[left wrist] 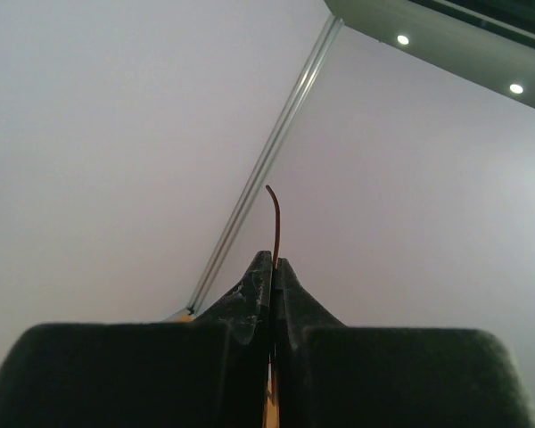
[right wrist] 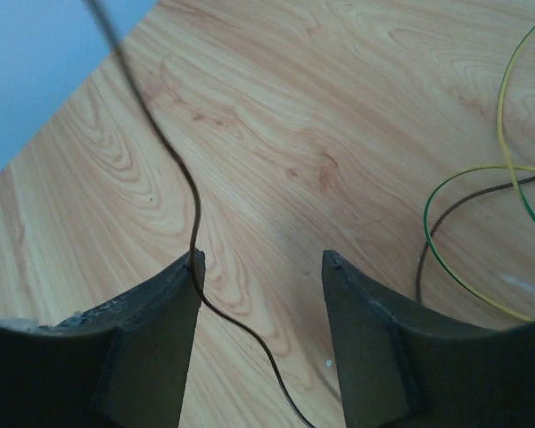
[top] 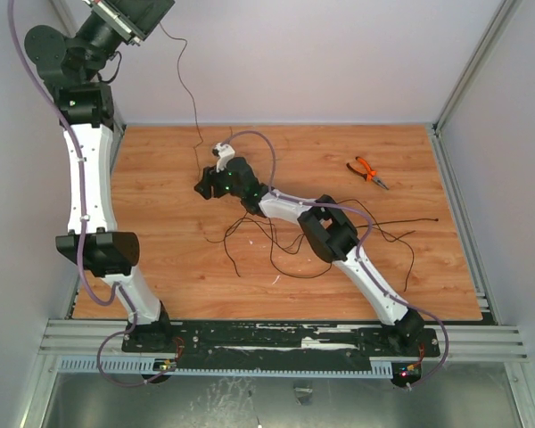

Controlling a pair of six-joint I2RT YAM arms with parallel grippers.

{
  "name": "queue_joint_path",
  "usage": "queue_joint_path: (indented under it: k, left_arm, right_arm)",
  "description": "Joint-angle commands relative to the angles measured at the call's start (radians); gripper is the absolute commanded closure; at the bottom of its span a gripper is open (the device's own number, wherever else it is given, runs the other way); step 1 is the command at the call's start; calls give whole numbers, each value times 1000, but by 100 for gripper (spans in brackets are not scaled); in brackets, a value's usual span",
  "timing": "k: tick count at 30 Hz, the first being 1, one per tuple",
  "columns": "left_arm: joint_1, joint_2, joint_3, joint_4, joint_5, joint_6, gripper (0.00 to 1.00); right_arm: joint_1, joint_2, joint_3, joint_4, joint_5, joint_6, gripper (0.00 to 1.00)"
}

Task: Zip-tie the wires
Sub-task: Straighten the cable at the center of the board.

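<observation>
our left jaws, raised high at the back left, are clenched on one thin strand (left wrist: 275, 223) of the wires (top: 410, 220). the rest lie in a loose tangle on the table (top: 160, 178), partly under our right arm (top: 339, 236). our right jaws stand apart low over the wood, a strand seemingly brushing one finger (right wrist: 152, 330). orange-handled pliers (top: 367, 171) sit well apart.

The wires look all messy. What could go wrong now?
1. The left claw pinches one wire near its tip, held high; it might slip out.
2. The right claw is open and the wire sits against one finger, not in the middle, so closing could miss it.
3. Pulling may knot the tangle tighter.
</observation>
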Motion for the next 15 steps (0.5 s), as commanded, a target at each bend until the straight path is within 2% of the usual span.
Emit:
queue_joint_path:
  k: [1,7,15]
  left_arm:
    - [51,-54,-17,61,26,-40,100]
    - [129,-89,-60,108,35,-79,100]
    - [224,-154,-140,153,55,-104,100]
  right_arm:
    - [5,18,75,-18,32,-26,54]
    - [-3,19,221,-84,28,-54,100]
    - [-27,-180,291,-40,-43,-53,100]
